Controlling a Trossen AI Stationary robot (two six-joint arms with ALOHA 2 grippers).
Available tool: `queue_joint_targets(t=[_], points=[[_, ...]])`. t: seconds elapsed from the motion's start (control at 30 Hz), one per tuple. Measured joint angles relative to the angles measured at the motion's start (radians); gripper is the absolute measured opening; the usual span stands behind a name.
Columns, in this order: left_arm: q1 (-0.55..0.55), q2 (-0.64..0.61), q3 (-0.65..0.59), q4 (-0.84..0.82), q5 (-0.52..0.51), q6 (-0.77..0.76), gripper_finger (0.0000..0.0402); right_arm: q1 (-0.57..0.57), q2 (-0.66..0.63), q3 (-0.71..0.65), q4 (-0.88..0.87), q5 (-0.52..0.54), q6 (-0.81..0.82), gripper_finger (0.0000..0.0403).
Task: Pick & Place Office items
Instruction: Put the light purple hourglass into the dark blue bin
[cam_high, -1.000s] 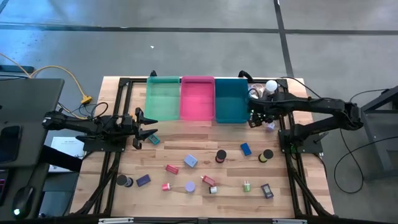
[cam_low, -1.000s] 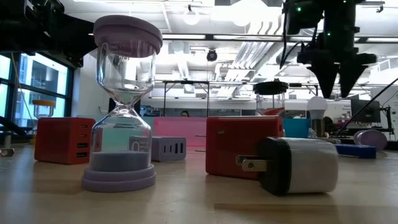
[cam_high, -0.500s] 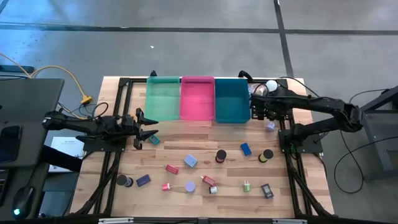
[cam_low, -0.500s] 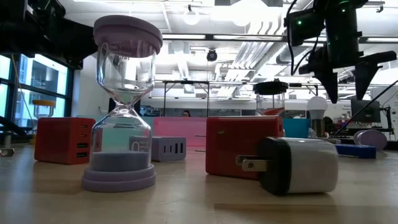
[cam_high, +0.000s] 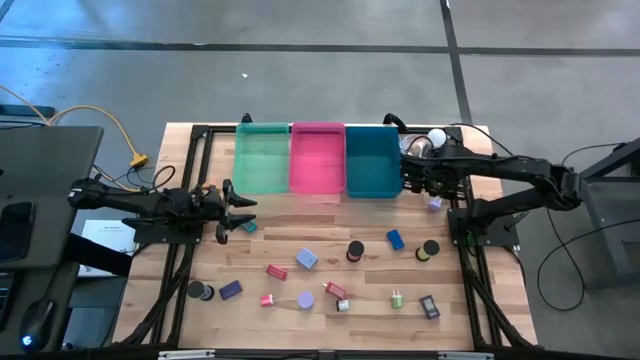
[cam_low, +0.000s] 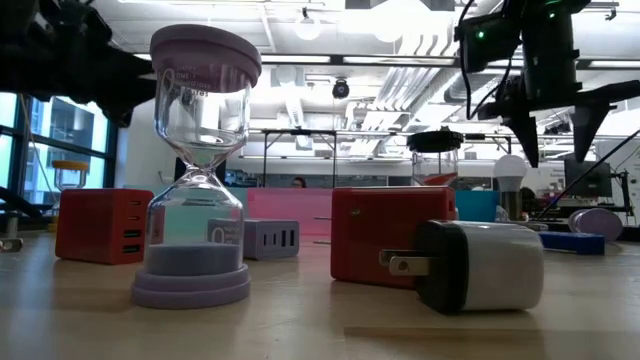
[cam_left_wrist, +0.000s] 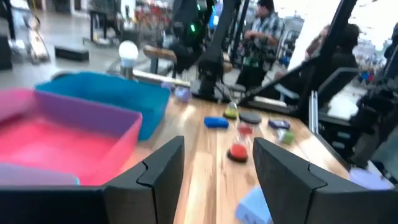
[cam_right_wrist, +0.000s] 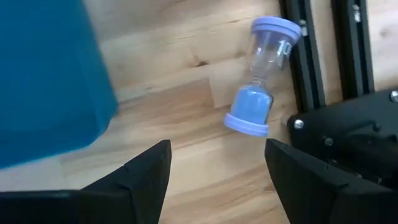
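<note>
Office items lie scattered on the wooden table (cam_high: 330, 275): a blue block (cam_high: 307, 259), red blocks (cam_high: 277, 271), dark rolls (cam_high: 355, 250) and a dark clip (cam_high: 429, 307). A lavender hourglass (cam_right_wrist: 261, 74) lies on its side by the teal bin (cam_high: 372, 160). My right gripper (cam_right_wrist: 214, 168) hangs open above the table beside that bin, pointing down, with the hourglass (cam_high: 434, 203) a little ahead of its fingers. My left gripper (cam_high: 235, 210) is held level and open near the table's left side, pointing right across the table, with a small teal item (cam_high: 248, 226) just beside it.
Green (cam_high: 262, 158), pink (cam_high: 317, 158) and teal bins stand in a row at the far edge. A white bulb (cam_high: 437, 137) sits at the far right corner. Black frame rails (cam_high: 470, 260) run along both sides. In the low view another hourglass (cam_low: 200, 170) and a plug (cam_low: 480, 265) stand close.
My right gripper has rolled about its own pointing line above the spot beside the teal bin, so its two fingers now show side by side in the low view. My left gripper has turned slightly at the wrist. No item has moved.
</note>
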Motion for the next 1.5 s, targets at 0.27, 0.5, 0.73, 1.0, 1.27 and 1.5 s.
queue_joint_targets(t=[0.27, 0.5, 0.73, 1.0, 1.27, 1.5], points=[[0.0, 0.003, 0.0, -0.034, 0.057, -0.037, 0.0186, -0.148, 0.04, -0.023, -0.02, -0.009, -0.05, 0.0249], [0.0, 0.005, 0.0, -0.032, 0.108, -0.036, 0.0186, -0.21, 0.043, -0.174, 0.031, -0.126, -0.027, 0.0249], [0.0, 0.005, 0.0, -0.031, 0.114, -0.036, 0.0186, -0.251, 0.047, -0.173, 0.114, -0.074, -0.054, 0.0249], [0.0, 0.005, 0.0, -0.031, 0.114, -0.036, 0.0186, -0.324, 0.047, -0.204, 0.193, -0.104, -0.057, 0.0249], [0.0, 0.005, 0.0, -0.031, 0.114, -0.036, 0.0186, -0.339, 0.063, -0.262, 0.254, -0.081, -0.083, 0.0249], [0.0, 0.005, 0.0, -0.032, 0.113, -0.035, 0.0186, -0.371, 0.064, -0.319, 0.307, -0.079, -0.097, 0.0249]])
